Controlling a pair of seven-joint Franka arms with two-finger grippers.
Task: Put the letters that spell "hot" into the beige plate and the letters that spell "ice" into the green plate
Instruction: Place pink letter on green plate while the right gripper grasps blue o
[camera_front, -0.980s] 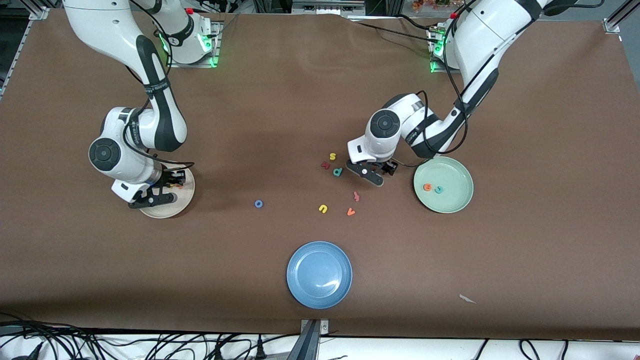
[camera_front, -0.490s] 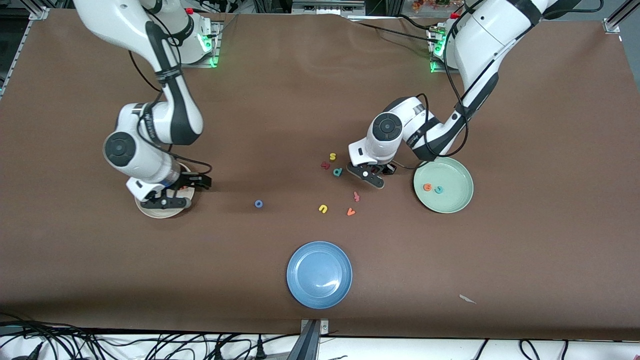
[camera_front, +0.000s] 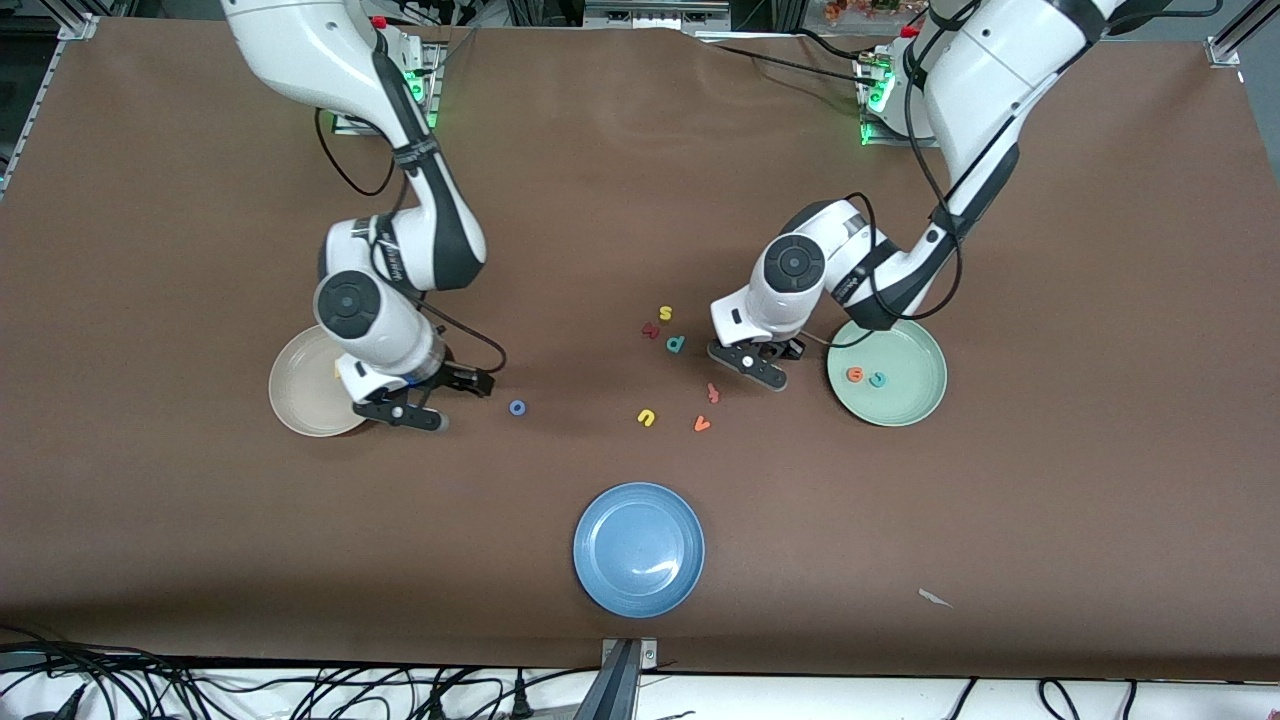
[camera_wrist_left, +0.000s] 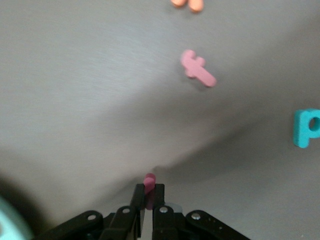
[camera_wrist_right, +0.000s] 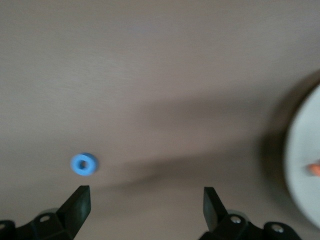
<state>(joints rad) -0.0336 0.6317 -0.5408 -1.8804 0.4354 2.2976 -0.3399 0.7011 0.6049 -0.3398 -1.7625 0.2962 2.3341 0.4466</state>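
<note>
The left gripper (camera_wrist_left: 148, 212) has just pinched the dark red foam bar "i" (camera_wrist_left: 149, 180); the spread right gripper (camera_wrist_right: 145, 205) has left the round cream-beige plate (camera_front: 300, 395) for the blue foam ring "o" (camera_wrist_right: 84, 164)

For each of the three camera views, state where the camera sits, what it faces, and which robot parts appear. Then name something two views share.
Front view: high across the table, facing both arms, the beige plate and green plate.
Left wrist view: on the left wrist, facing the left tool shut on the dark red "i".
Right wrist view: on the right wrist, facing the open right tool.
Shared: the blue "o", front and right wrist.
</note>
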